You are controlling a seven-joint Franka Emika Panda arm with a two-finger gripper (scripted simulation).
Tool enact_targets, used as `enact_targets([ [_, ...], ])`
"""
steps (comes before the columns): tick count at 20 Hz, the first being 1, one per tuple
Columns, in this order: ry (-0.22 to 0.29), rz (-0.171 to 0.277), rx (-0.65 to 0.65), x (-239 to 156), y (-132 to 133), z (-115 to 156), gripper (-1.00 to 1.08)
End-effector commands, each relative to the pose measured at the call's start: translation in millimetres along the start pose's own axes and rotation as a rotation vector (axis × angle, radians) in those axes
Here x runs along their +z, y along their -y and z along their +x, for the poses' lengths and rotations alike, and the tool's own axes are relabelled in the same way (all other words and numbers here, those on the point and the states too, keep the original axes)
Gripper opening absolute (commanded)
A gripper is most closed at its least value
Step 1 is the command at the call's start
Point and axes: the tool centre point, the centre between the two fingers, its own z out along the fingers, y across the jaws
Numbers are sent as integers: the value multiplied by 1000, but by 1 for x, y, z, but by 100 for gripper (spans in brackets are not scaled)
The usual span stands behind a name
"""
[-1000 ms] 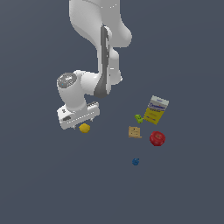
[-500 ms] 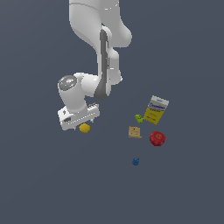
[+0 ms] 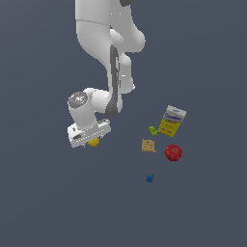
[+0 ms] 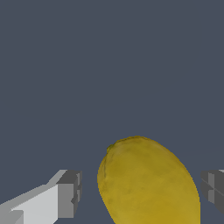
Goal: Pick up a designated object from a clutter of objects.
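The designated object, a small yellow lemon, lies on the dark floor at the exterior view's left, apart from the rest of the clutter. My gripper hangs straight over it, low, with its white hand covering the fruit's top. In the wrist view the lemon fills the space between the two grey fingertips. One fingertip stands a little off the fruit's skin; the other is at its edge. The jaws are open around the lemon.
To the exterior view's right lies the rest of the clutter: a yellow-and-white box, a tiny green thing, a tan square cracker, a red apple and a tiny blue thing.
The hand has come down a little over the lemon. The lemon and the other items have not moved.
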Motion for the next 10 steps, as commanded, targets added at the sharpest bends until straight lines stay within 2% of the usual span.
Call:
enact_targets([
  [1,-1,-1,0,4,-1,0,100],
  [2,-1,-1,-1,4,0,1,100],
  [3,-1,-1,-1,4,0,1,-100],
  [10,-1,-1,-1,4,0,1,-100],
])
